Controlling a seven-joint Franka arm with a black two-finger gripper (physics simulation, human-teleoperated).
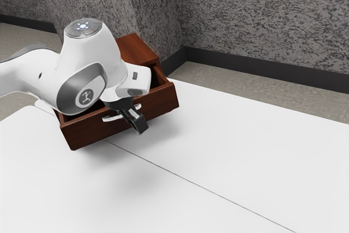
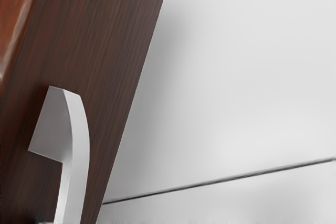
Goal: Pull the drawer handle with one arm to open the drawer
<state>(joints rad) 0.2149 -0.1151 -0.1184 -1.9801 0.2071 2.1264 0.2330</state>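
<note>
- Handle (image 2: 58, 129): white, on the drawer (image 1: 158, 107) front; one end cut off in the wrist view.
- Drawer stands pulled out of its cabinet (image 1: 139, 50) on the counter (image 1: 245, 151).
- Gripper (image 1: 137, 121) at the handle; grip cannot be told.
- Arm (image 1: 87, 75) hides much of the drawer.

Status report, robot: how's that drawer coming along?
Gripper at the white handle. Wooden drawer stands pulled out. Nothing seen blocking its path.

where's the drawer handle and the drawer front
drawer handle (image 2: 71, 145), wrist view, on its curved white bar
drawer front (image 1: 161, 102), exterior view, on its bare wood face
</note>
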